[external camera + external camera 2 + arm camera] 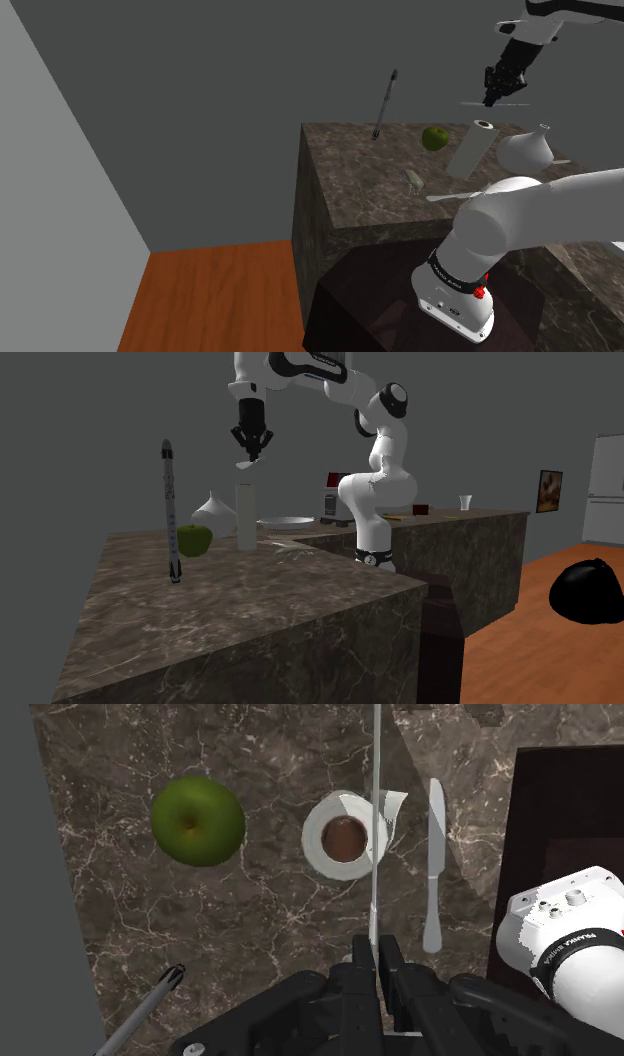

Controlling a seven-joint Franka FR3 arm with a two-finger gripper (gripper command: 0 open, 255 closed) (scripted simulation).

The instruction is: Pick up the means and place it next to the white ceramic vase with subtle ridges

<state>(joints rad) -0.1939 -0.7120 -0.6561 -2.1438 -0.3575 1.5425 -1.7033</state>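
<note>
My gripper [496, 97] [247, 456] [376, 950] hangs high above the dark marble counter [350, 180], shut on a thin silver knife [376, 824] that I see edge-on, its blade running out ahead of the fingers. The same knife [497, 104] shows as a flat grey sliver under the hand. The white vase [527, 150] [212, 510], wide at the base with a narrow neck, stands on the counter just past a white paper roll [475, 146] [345, 836]. The roll is straight below the gripper.
A green apple [434, 138] [198, 819] and a tall dark pen-like rod [383, 104] [171, 512] stand nearby. A second silver knife [433, 869] lies flat beside the roll. The dark stand [390, 310] borders the counter, and a white plate [285, 522] lies behind the roll.
</note>
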